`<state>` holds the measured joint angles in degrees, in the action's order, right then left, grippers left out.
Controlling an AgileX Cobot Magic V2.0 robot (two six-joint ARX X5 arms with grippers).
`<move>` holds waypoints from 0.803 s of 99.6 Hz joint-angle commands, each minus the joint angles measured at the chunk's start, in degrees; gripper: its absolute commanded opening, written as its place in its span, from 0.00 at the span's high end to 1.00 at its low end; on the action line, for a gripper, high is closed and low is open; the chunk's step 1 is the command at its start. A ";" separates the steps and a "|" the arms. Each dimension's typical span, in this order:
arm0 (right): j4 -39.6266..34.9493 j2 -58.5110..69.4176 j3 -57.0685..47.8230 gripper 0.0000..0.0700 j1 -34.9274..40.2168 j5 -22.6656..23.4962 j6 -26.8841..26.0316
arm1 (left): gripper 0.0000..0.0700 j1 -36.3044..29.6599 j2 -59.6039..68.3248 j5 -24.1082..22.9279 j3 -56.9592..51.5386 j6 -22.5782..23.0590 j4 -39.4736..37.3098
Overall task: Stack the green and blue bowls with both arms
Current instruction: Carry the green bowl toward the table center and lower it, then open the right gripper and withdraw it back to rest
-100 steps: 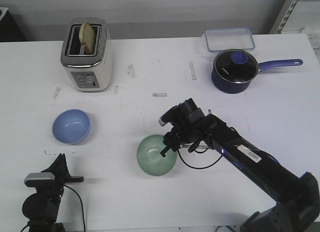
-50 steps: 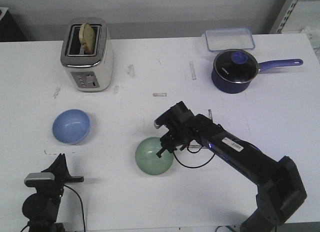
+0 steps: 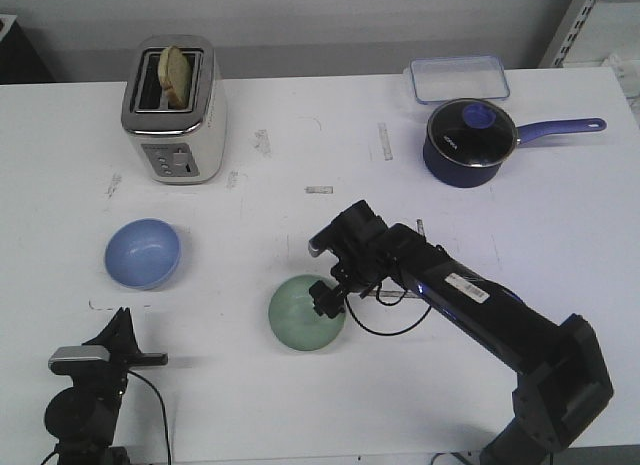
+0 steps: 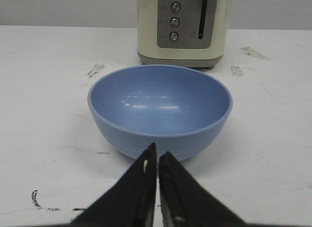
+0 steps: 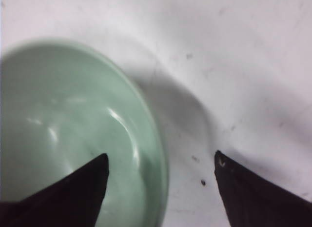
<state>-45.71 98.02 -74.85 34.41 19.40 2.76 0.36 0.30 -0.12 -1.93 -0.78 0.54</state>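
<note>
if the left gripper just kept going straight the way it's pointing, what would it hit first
Most likely the light periwinkle blue bowl: the shut left gripper points at its near wall, low down. The cream toaster stands behind it. The gap between is hard to judge.

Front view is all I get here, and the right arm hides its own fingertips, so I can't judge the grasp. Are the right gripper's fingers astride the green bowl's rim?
Observer: Yes. The right gripper is open, one finger inside the green bowl, the other outside over the table.
Operator: And the left gripper?
Observer: The left gripper is shut, its tips pointing at the blue bowl.
Operator: Touching it?
Observer: I cannot tell; the tips overlap the bowl's near wall in the left wrist view.
</note>
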 commanded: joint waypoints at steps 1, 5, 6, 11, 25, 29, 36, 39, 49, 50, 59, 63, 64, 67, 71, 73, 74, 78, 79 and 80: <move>0.22 -0.81 -2.71 0.31 0.07 0.11 0.04 | 1.00 -0.04 -0.11 -0.07 1.16 -0.15 -0.59; 0.28 -1.97 -3.45 0.31 -0.28 0.07 0.07 | 1.00 -0.04 -0.11 -0.07 1.16 -0.15 -0.59; 0.28 -2.29 -3.63 0.31 -0.37 0.04 0.07 | 1.00 -0.04 -0.11 -0.07 1.16 -0.15 -0.59; 0.70 -3.93 -4.35 0.34 -0.83 0.04 0.04 | 1.00 -0.04 -0.11 -0.07 1.16 -0.15 -0.59; 2.51 -9.84 -5.22 0.71 -3.34 -0.74 0.02 | 1.00 -0.04 -0.11 -0.07 1.16 -0.15 -0.59; 2.75 -11.93 -5.22 0.82 -4.35 -1.75 -0.02 | 1.00 -0.04 -0.11 -0.07 1.16 -0.15 -0.57; 2.80 -15.41 -5.22 0.98 -6.14 -4.13 -0.04 | 1.00 -0.04 -0.11 -0.07 1.16 -0.15 -0.59; 2.78 -16.81 -5.22 1.00 -6.95 -5.40 -0.11 | 1.00 -0.04 -0.11 -0.07 1.16 -0.15 -0.59; 1.95 -21.62 -5.14 1.00 -9.92 -11.54 -0.31 | 1.00 -0.04 -0.11 -0.07 1.16 -0.15 -0.59; 1.86 -22.05 -5.11 1.00 -10.25 -12.22 -0.28 | 1.00 -0.04 -0.11 -0.07 1.16 -0.15 -0.59; 1.07 -26.18 -4.15 1.00 -13.27 -17.55 -0.28 | 1.00 -0.04 -0.11 -0.07 1.16 -0.15 -0.57; 0.96 -28.04 -3.13 1.00 -14.78 -19.28 -0.28 | 1.00 -0.04 -0.11 -0.07 1.16 -0.17 -0.57; 0.94 -28.52 -2.82 1.00 -15.17 -19.65 -0.28 | 1.00 -0.04 -0.11 -0.07 1.16 -0.17 -0.57; 0.98 -29.88 -1.75 1.00 -16.37 -20.52 -0.28 | 1.00 -0.04 -0.11 -0.07 1.16 -0.15 -0.55; 1.16 -31.82 0.07 1.00 -18.08 -21.46 -0.13 | 1.00 -0.04 -0.11 -0.07 1.16 -0.15 -0.55; 1.42 -32.85 1.14 1.00 -18.97 -21.77 -0.02 | 1.00 -0.04 -0.11 -0.07 1.16 -0.15 -0.55; 1.60 -33.38 1.75 1.00 -19.45 -21.92 0.02 | 1.00 -0.04 -0.11 -0.07 1.16 -0.15 -0.57; 2.40 -35.32 4.28 1.00 -21.24 -22.03 0.15 | 1.00 -0.04 -0.11 -0.07 1.16 -0.15 -0.57; 2.67 -35.89 4.98 1.00 -21.73 -22.03 0.24 | 1.00 -0.04 -0.11 -0.07 1.16 -0.15 -0.57; 2.91 -36.48 5.73 1.00 -22.21 -22.03 0.28 | 1.00 -0.04 -0.11 -0.07 1.16 -0.15 -0.57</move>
<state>-43.83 63.26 -72.25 14.17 -2.33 2.76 0.36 0.30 -0.12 -1.93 -0.78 0.54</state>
